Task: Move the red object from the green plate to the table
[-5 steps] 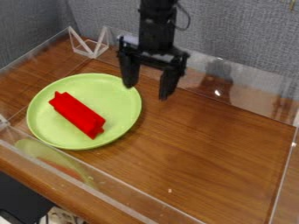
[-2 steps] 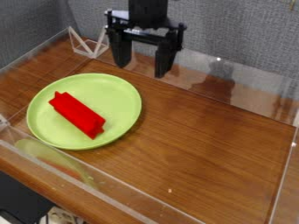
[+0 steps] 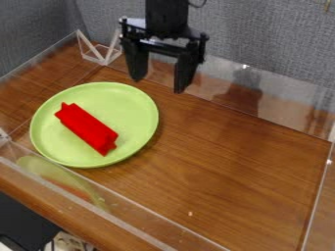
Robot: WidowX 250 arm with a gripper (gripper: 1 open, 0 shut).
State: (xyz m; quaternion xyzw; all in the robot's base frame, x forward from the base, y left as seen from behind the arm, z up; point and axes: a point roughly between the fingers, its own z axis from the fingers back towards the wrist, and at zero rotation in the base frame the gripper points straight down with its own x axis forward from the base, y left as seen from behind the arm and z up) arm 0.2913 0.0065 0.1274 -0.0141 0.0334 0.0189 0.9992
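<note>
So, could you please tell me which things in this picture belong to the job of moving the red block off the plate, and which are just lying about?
Part of the job:
- red block, lying on the plate
- green plate
- table, where the block should go
- gripper, open, above the table behind the plate

Just lying about:
- white wire stand in the far corner
- clear acrylic walls

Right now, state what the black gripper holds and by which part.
Nothing. The black gripper hangs open above the table; the bright red rectangular block lies on the lime-green plate.
</note>
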